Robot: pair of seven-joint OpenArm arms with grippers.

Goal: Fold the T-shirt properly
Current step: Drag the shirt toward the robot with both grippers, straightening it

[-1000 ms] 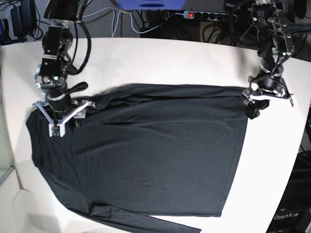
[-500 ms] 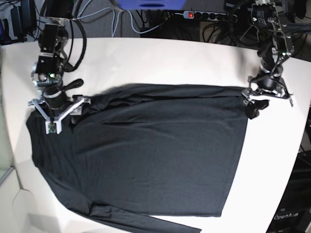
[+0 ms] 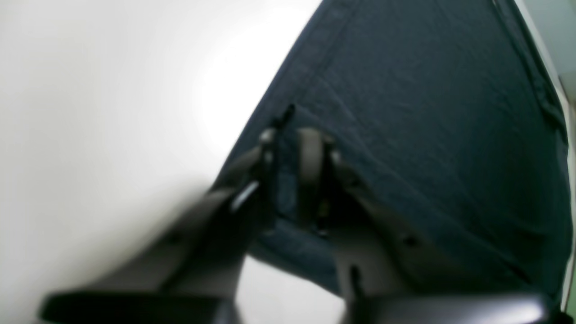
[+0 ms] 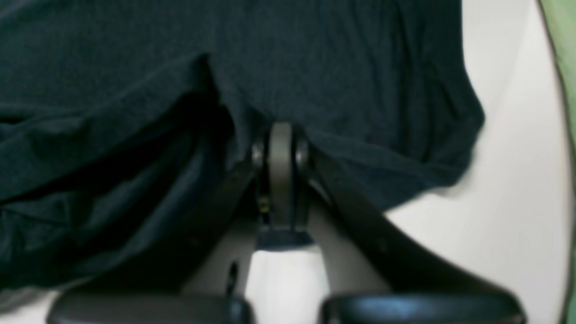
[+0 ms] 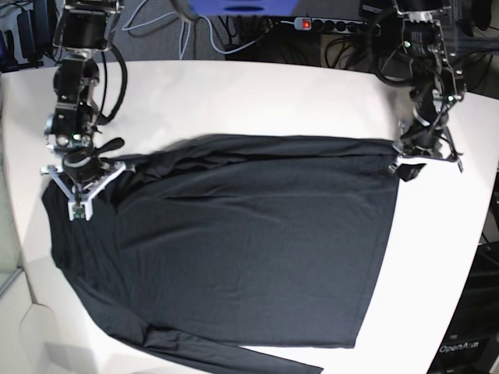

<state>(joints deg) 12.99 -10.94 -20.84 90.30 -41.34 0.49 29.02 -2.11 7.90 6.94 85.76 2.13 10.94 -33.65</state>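
Black cloth covers most of the white table [image 5: 257, 93]: the T-shirt [image 5: 234, 249] lies spread flat, its body running lengthwise across the base view, with the straight hem toward that view's right and the shoulder end toward its left. One long sleeve trails along the near edge, slanting down to the right, and the far edge is bunched into a soft fold. The left gripper [image 5: 407, 165] sits at the far hem corner, on the base view's right; in the left wrist view its fingers [image 3: 310, 153] are still closing over the shirt's edge, a small gap left between them, the hem line running away up and to the right. The right gripper [image 5: 78, 191] sits at the opposite far corner by the shoulder; in its wrist view the fingers [image 4: 281, 153] are pressed together on a fold of the fabric, which drapes in loose creases to the side.
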